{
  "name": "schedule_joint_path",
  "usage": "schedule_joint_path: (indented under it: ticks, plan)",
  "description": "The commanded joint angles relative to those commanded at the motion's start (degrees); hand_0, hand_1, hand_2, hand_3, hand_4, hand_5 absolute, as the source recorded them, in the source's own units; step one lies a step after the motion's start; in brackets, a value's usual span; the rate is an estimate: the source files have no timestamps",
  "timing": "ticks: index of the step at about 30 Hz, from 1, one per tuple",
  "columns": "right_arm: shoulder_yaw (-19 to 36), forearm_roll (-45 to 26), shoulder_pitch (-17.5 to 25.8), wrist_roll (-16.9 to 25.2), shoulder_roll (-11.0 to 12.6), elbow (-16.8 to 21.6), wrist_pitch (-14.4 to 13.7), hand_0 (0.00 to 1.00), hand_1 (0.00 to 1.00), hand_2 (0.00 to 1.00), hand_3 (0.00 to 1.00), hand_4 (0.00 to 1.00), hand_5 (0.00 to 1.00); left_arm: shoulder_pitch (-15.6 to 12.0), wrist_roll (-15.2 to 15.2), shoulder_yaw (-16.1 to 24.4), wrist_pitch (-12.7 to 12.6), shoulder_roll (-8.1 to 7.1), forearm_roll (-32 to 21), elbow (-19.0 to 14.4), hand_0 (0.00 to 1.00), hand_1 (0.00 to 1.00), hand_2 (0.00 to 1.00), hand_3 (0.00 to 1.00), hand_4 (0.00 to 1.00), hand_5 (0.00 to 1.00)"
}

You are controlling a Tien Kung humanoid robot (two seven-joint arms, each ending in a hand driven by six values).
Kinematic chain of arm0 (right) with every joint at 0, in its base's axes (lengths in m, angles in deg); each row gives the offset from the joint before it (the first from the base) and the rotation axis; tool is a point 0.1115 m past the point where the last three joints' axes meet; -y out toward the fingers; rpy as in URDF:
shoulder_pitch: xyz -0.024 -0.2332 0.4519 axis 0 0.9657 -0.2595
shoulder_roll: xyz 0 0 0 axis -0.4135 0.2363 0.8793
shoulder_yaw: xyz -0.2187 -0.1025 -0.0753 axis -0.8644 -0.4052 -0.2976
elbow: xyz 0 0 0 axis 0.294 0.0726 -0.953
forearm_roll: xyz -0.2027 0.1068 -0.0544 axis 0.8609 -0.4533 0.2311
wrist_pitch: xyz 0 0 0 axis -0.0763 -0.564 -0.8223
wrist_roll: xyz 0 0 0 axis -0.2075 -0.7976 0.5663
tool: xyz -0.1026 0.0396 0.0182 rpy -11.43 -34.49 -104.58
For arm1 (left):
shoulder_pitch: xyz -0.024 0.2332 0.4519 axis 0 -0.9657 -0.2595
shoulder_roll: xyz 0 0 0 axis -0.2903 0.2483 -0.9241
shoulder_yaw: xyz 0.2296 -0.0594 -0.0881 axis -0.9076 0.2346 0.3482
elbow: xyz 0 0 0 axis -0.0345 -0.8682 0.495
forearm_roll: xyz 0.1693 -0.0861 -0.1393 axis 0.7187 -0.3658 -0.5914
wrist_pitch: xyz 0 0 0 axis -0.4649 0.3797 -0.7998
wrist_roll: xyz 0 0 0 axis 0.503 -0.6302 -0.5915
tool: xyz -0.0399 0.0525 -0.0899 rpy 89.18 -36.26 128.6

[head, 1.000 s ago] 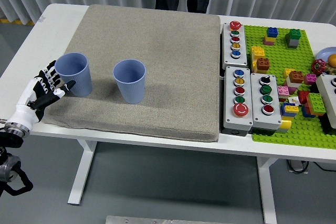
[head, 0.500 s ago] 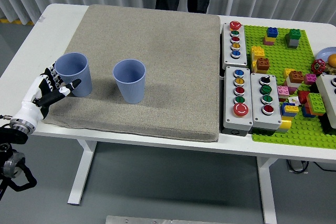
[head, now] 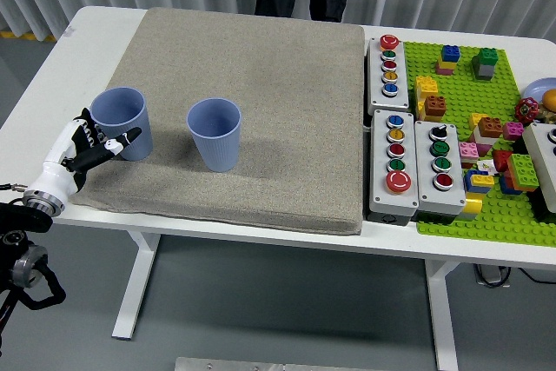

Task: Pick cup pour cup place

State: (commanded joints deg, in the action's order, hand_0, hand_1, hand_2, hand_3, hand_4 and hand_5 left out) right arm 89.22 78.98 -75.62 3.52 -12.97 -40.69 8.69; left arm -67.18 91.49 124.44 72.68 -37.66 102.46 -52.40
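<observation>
Sliding a little and turning side-on since the earlier frame, the left robot hand (head: 91, 147) is sitting just left of the near cup (head: 122, 122), fingers loosely apart and holding nothing, thumb tip at the cup's wall. This cup is standing upright on the left edge of the mat (head: 261, 84), lying to the hand's right. A second cup (head: 215, 133) is standing further right, well apart from the hand. Beyond them, the table (head: 52, 67) is carrying both.

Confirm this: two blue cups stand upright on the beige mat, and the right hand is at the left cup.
Not quite. In the head view it is the left hand at the left cup; both blue cups, including the other cup, stand upright on the beige mat.
</observation>
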Motion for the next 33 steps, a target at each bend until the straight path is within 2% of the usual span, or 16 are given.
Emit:
schedule_joint_path:
  ticks: [10, 21, 33]
  plan:
    - [-0.1, 0.0, -0.3, 0.0, 0.1, 0.0, 0.0, 0.719, 0.679, 0.716, 0.685, 0.3, 0.341, 0.9, 0.1, -1.7, -0.4, 0.28, -0.2, 0.8, 0.983, 0.98, 0.998, 0.998, 0.966, 0.264]
    - [-0.2, -0.1, -0.4, 0.0, 0.1, 0.0, -0.1, 0.72, 0.679, 0.716, 0.686, 0.303, 0.339, 2.8, 0.4, -3.1, -1.2, 0.84, -1.1, 3.4, 0.986, 0.979, 0.998, 0.998, 0.938, 0.235]
    - [-0.1, 0.2, -0.1, 0.0, 0.1, 0.0, 0.0, 0.72, 0.678, 0.716, 0.685, 0.304, 0.338, 3.2, 0.5, -3.9, -2.4, 0.92, -1.2, 4.2, 0.984, 0.978, 0.998, 0.998, 0.935, 0.239]
